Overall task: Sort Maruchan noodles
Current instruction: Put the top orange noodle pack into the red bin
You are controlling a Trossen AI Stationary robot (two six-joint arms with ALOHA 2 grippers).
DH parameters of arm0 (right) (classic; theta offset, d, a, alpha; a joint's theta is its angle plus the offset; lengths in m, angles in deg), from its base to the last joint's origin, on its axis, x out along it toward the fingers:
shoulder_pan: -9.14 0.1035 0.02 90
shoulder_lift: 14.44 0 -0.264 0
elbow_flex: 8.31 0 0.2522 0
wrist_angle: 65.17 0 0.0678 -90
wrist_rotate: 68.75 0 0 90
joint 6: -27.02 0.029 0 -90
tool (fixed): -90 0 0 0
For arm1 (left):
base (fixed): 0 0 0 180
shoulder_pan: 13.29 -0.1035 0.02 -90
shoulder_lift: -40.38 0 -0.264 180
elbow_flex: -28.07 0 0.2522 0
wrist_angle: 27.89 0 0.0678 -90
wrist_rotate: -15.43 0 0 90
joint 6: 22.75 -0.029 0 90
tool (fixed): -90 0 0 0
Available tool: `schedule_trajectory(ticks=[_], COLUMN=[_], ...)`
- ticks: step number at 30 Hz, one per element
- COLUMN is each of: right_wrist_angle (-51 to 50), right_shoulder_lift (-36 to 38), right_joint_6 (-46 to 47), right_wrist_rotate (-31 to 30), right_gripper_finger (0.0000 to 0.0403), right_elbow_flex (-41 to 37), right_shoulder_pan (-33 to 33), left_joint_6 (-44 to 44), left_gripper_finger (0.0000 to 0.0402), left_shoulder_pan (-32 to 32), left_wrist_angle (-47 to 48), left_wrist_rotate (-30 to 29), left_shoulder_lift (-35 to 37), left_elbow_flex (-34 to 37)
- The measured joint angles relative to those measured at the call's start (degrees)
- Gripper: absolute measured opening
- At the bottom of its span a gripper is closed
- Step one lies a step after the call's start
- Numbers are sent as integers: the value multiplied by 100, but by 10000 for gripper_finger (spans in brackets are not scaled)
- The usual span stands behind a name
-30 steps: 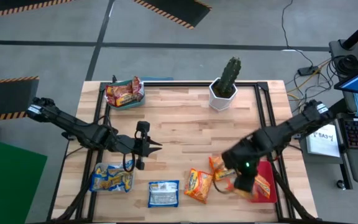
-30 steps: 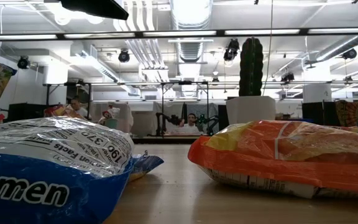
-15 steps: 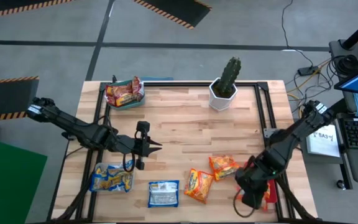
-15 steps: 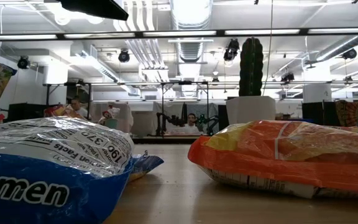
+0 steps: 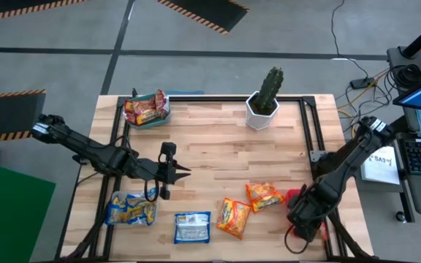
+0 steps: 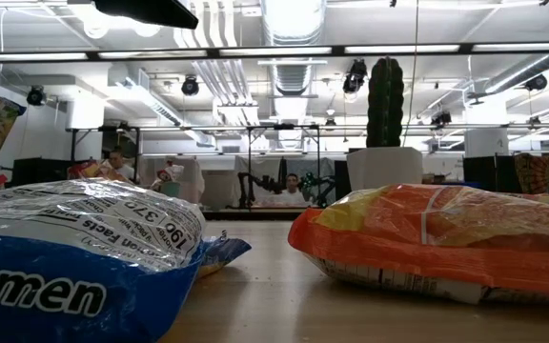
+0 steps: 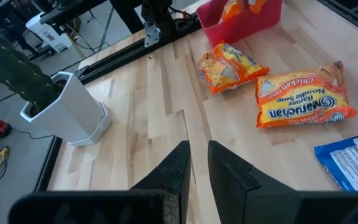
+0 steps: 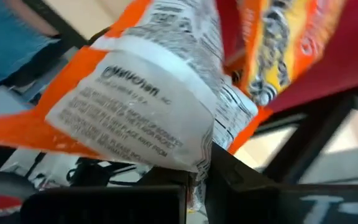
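I see a blue-and-white ramen packet (image 5: 193, 227) lying flat at the near edge of the tabletop (image 5: 218, 157), left of centre (in the low view it fills the left foreground, its "ramen" lettering partly readable). Just beside it on the right lies an orange-yellow Maruchan packet (image 5: 233, 218), and a second orange-yellow packet (image 5: 264, 196) sits a little farther in, touching the first at a corner. At the near left corner a clear tray (image 5: 111, 212) holds blue-yellow packets (image 5: 131, 208).

At the near right corner my right gripper (image 5: 305, 219) hangs over the red tray (image 5: 294, 196), of which only a small part shows past the arm. Its fingers are clamped tight on an orange-and-white noodle packet (image 8: 142, 106), pinched by one edge with the printed back facing the wrist camera; another orange-yellow packet (image 8: 284, 37) lies in the red tray behind it.

My left gripper (image 5: 175, 173) hovers over the middle of the left half of the tabletop, its fingers nearly together with only a thin gap, holding nothing.

At the far edge a cactus (image 5: 271, 88) stands upright in a white pot (image 5: 260, 113), right of centre. At the far left corner another tray (image 5: 161, 117) holds red-silver packets (image 5: 145, 109).
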Motion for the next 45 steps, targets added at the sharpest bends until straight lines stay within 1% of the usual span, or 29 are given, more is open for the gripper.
schedule_trajectory(ticks=[3,5,8,11,13,14,16,18,21,22,24,27,32,35,37,40,45], right_wrist_angle=[-474,-723,-726,-717,-639,-506,-165,-33,23,39,79,425,406,405,390,77,-496], right_shoulder_lift=[205,349,503,505,471,447,386,321,193,145,32,-219,-717,-805,-797,-763,-718], right_joint_6=[230,420,513,505,457,432,353,268,95,4,-174,-443,-853,-1035,-956,-794,-697], right_wrist_rotate=[-18,-205,-612,-665,-575,-425,43,394,543,556,301,3,77,152,150,145,141], right_gripper_finger=[12,12,12,12,12,12,12,12,12,12,12,12,12,13,14,27,76], right_elbow_flex=[-13,-16,-27,-86,-165,-239,-381,-487,-578,-594,-666,-815,-835,-772,-761,-682,-479], right_shoulder_pan=[0,0,-1,-4,-2,-2,-4,-1,-1,-6,-53,-127,-155,-155,-155,-155,-155], left_joint_6=[0,0,0,0,0,-1,0,-2,-2,-2,-3,-55,-68,-68,-68,-68,-68], left_gripper_finger=[39,39,39,39,39,39,39,39,39,39,39,39,39,39,39,39,39], left_shoulder_pan=[-2,-1,-1,0,-2,-1,-1,-2,-2,0,0,-2,-1,-2,-1,0,-2], left_wrist_angle=[-38,-36,-37,-43,-53,-55,-64,-66,-66,-67,-66,-75,-124,-125,-131,-174,-192], left_wrist_rotate=[0,0,0,0,-1,-1,-2,-2,-2,-2,-2,-4,-4,-4,-4,-4,-4], left_shoulder_lift=[0,0,0,0,0,0,0,0,0,0,0,0,0,0,0,0,0], left_elbow_flex=[-9,-11,-11,-11,-13,-13,-13,-13,-13,-13,-13,-13,-15,-17,-17,-17,-22])
